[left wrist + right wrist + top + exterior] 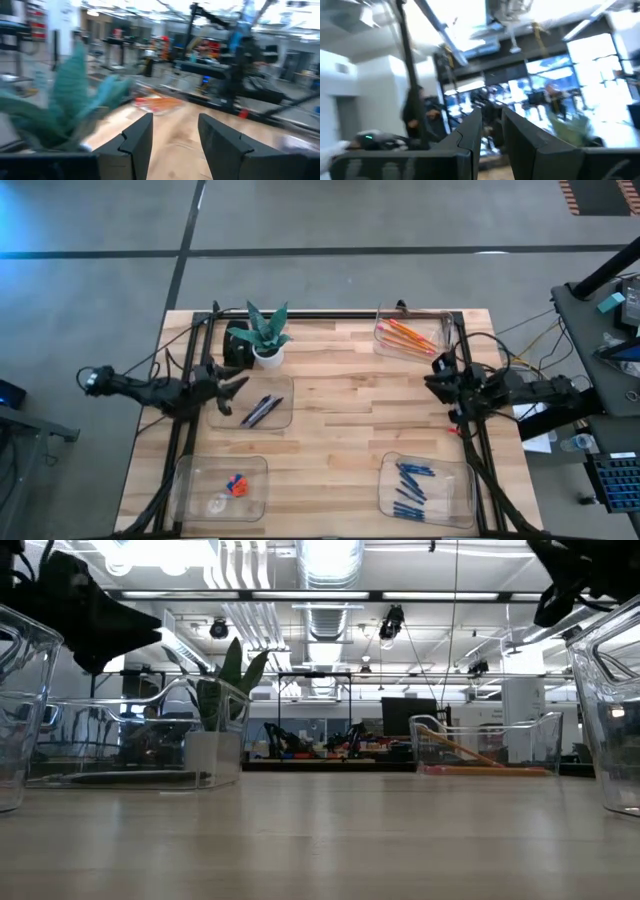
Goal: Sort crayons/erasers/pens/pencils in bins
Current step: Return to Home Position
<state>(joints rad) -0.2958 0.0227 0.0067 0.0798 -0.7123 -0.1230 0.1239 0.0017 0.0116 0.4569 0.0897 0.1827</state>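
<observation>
Four clear bins lie on the wooden table. The far right bin [410, 332] holds orange and red pencils [408, 334], also seen in the low view [470, 752]. The left middle bin [255, 406] holds dark pens [260, 411]. The near left bin [222, 486] holds small orange and blue erasers [236, 485]. The near right bin [425, 487] holds short blue sticks [410, 485]. My left gripper [238, 385] [175, 120] hovers open over the pen bin's left edge, holding nothing. My right gripper [435, 375] [491, 112] hangs above the table's right side with a narrow gap between its fingers, holding nothing.
A potted green plant [262, 335] stands at the far left, just beyond the pen bin and close to my left gripper. A black frame rail [330, 314] runs along the table's far edge. Bare wood [340, 410] lies between the bins in the middle.
</observation>
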